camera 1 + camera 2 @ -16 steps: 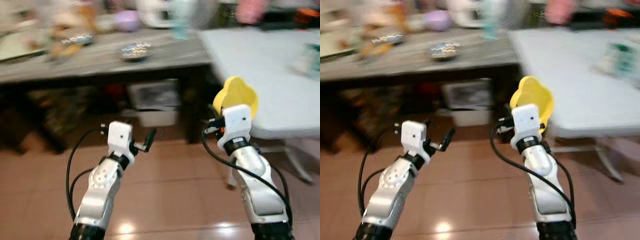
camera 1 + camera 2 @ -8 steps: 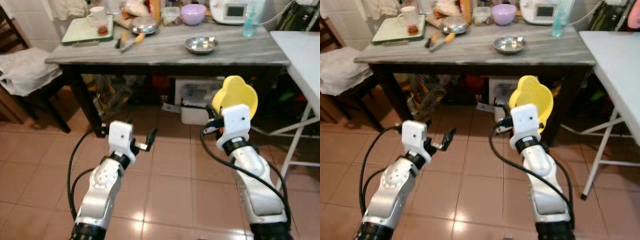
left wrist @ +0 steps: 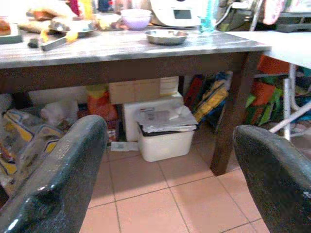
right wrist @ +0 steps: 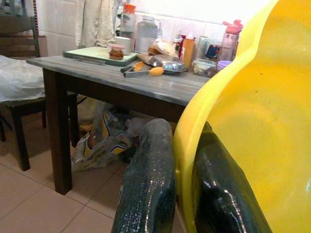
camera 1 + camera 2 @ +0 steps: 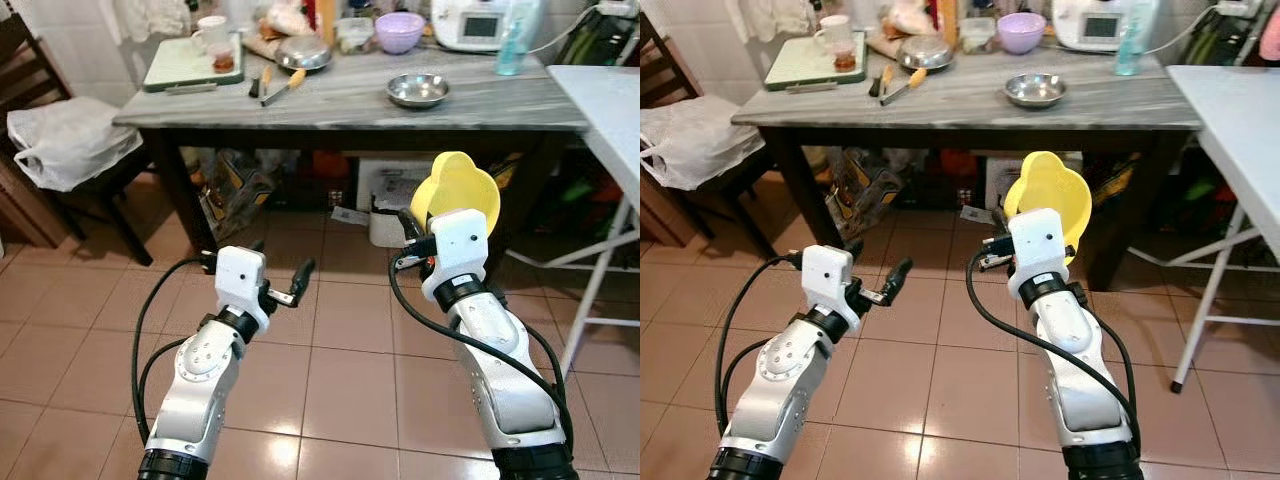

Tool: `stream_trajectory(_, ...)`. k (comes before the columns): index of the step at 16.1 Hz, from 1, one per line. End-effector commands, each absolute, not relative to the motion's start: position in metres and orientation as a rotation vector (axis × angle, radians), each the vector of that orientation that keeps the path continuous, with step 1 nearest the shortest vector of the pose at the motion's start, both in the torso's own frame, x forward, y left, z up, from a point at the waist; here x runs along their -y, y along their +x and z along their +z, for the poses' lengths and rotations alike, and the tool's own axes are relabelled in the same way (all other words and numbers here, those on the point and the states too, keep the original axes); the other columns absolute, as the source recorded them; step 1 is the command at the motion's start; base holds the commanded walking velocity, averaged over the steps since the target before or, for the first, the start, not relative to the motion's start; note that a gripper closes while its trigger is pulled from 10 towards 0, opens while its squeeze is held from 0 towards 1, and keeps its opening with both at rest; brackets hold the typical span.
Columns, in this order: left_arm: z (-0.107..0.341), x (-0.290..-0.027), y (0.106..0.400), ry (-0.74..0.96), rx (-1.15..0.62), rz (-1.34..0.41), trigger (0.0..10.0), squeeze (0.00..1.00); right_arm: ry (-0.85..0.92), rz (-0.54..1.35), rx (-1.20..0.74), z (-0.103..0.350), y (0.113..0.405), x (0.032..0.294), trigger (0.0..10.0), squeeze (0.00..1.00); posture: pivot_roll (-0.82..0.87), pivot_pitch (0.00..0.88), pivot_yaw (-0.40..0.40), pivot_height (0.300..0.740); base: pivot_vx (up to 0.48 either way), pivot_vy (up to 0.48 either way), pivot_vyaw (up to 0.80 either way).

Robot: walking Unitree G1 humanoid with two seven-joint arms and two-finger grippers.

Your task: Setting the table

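Yellow bowl [image 5: 455, 192] pinched by its rim in the right gripper [image 4: 182, 182], fingers closed tight w/ one either side of the rim, held up in the air in front of the grey table [image 5: 340, 100]. Left gripper [image 5: 283, 283] holds nothing, fingers [image 3: 63, 179] spread wide apart, over the tiled floor [image 5: 330, 370]. Steel bowl [image 5: 418, 90] & purple bowl [image 5: 399, 31] sit on the table, apart from each other
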State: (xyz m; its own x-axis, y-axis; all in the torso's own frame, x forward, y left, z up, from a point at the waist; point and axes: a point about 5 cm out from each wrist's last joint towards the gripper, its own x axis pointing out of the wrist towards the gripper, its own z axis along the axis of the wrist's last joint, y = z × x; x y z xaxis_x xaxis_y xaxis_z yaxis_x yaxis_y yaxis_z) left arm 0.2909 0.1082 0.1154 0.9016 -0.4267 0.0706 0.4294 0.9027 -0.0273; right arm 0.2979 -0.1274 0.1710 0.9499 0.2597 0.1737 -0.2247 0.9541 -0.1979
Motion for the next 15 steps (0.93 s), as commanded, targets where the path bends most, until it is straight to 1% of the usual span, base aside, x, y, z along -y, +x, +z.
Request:
stream_trajectory(1,0.1189,-0.1093,0.2898,-0.031,0.082,-0.451,10.0,0.0,-0.174,0.248,0.221,0.1756,0.2982,0.1264,10.0,0.0,-0.07,0.075,0.059,0.74,0.0,0.0,0.0)
stream_trajectory(15,0.1186,-0.1074,0.2871,-0.036,0.081,-0.468,10.0,0.0,-0.183,0.253,0.213,0.1735,0.2971,0.1269,10.0,0.0,-0.08,0.079,0.055,0.74,0.367,0.0,0.0)
